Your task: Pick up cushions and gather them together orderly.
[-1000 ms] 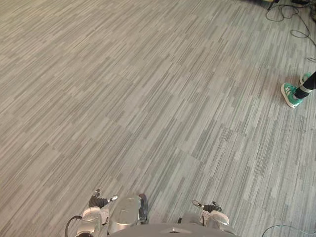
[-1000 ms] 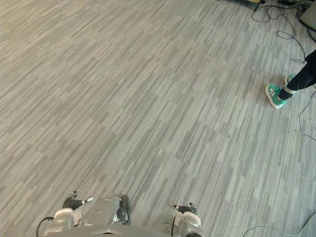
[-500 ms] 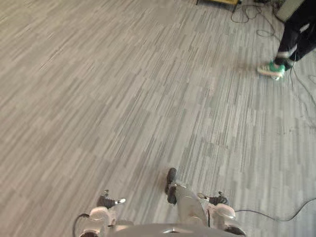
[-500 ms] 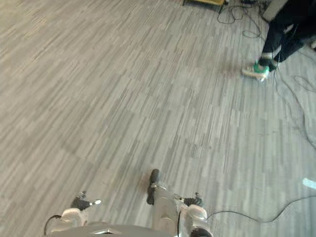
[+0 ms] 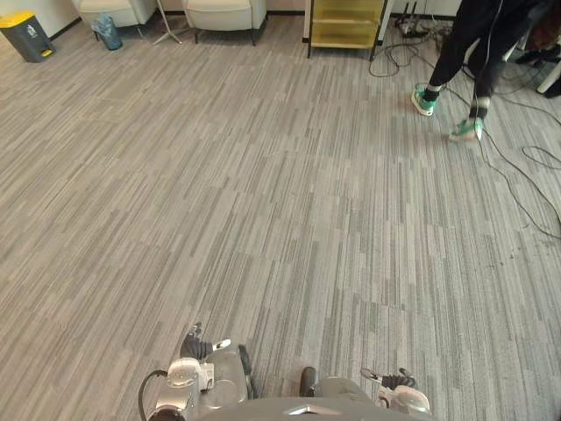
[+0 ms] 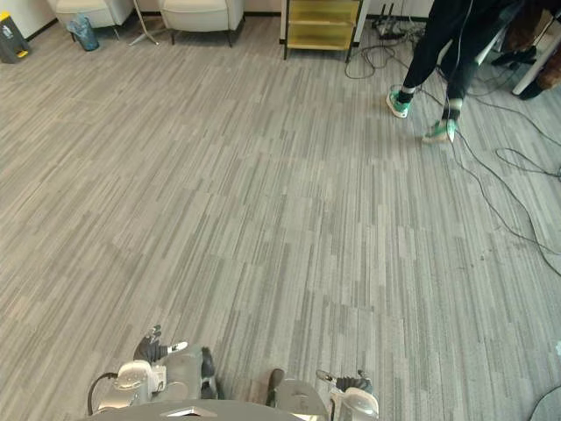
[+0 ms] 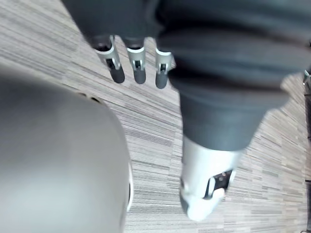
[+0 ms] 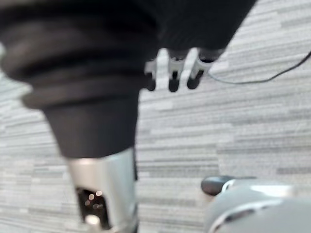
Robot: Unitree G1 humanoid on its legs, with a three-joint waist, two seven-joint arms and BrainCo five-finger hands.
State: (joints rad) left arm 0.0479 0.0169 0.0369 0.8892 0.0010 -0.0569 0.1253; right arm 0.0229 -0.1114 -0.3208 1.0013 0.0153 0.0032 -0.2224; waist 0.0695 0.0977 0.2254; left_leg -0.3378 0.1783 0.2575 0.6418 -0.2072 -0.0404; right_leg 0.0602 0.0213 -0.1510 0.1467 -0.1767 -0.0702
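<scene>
Grey floor; left robot hand, right robot hand uncurled.

Left hand, right hand: both relaxed

The floor is grey carpet in fine light and dark streaks. Near twelve o'clock is a yellow shelf, at ten a dark grey bin with a yellow lid, and at two a person's black trousers and teal shoes. The left hand has silver fingers with dark tips.
</scene>
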